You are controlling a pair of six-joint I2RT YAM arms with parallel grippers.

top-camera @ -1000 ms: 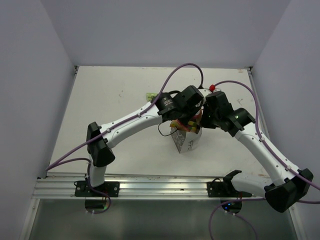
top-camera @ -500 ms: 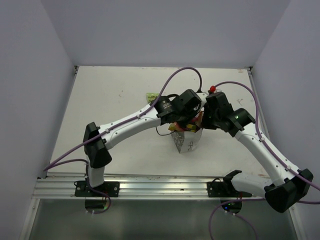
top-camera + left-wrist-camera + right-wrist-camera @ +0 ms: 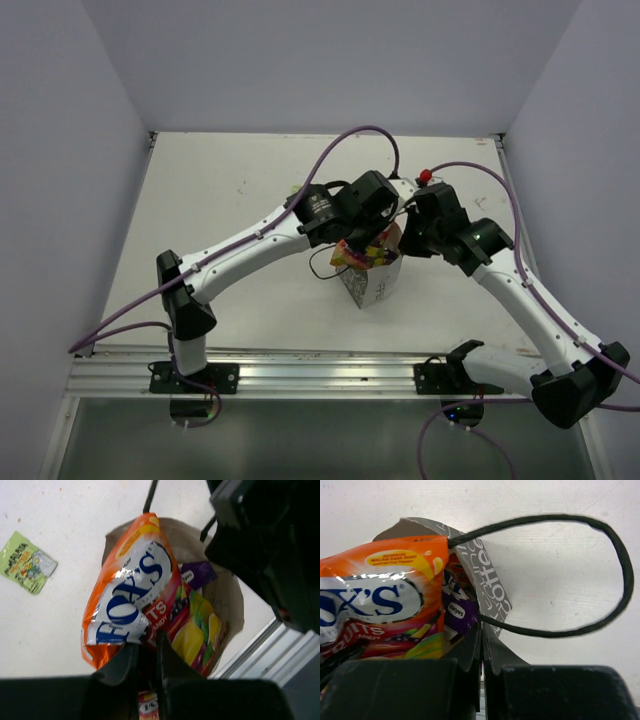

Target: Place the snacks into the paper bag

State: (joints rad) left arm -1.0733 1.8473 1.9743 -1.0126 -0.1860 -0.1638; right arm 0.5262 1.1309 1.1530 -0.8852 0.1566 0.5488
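The white paper bag (image 3: 376,286) with grey coffee lettering (image 3: 489,582) stands mid-table, mouth open. My left gripper (image 3: 148,649) is shut on the lower edge of the orange, red and yellow Fox's packet (image 3: 135,600), which hangs partly inside the bag's mouth (image 3: 360,256). The purple packet (image 3: 198,574) lies inside the bag and also shows in the right wrist view (image 3: 458,613), with a red packet edge (image 3: 454,573) behind it. My right gripper (image 3: 481,630) is shut on the bag's rim beside a black cord handle (image 3: 620,580). The pale green packet (image 3: 27,562) lies flat on the table left of the bag.
A small red object (image 3: 424,177) sits on the right arm's wrist. Grey walls close off the left, back and right sides. A metal rail (image 3: 300,375) runs along the near edge.
My left arm has swung a little to the left, carrying the Fox's packet slightly higher over the bag's mouth. My right gripper still holds the rim.
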